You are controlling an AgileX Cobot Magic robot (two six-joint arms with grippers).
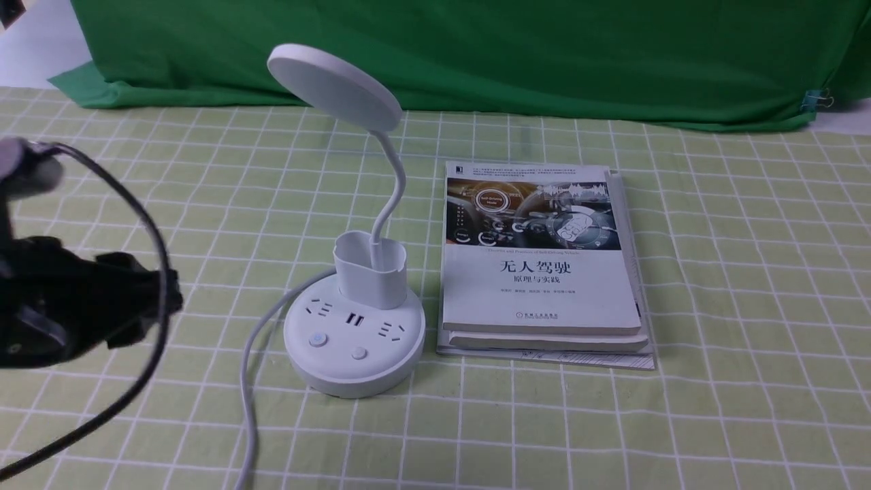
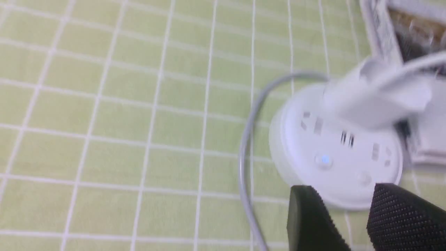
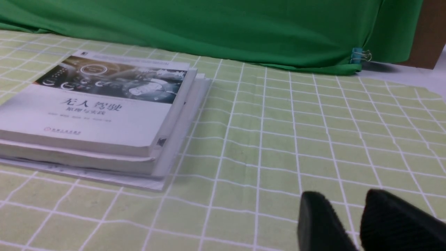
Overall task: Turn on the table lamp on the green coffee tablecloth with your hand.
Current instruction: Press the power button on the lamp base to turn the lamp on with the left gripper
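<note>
The white table lamp [image 1: 354, 340] stands on the green grid tablecloth [image 1: 748, 272], its disc head [image 1: 333, 85] unlit. Its round base carries two buttons [image 1: 318, 339] on the near side. My left gripper [image 1: 153, 303], black and pointed, hovers left of the base without touching it. In the left wrist view the gripper [image 2: 343, 188] is empty with its jaws open, just short of the base [image 2: 334, 139]. One button [image 2: 324, 159] there glows faint blue. My right gripper [image 3: 343, 195] is open and empty, low over the cloth; it is out of the front view.
A stack of books [image 1: 541, 272] lies right of the lamp and shows in the right wrist view [image 3: 101, 104]. The lamp's grey cord [image 1: 252, 381] runs from the base toward the front edge. A dark green backdrop [image 1: 476, 54] hangs along the back.
</note>
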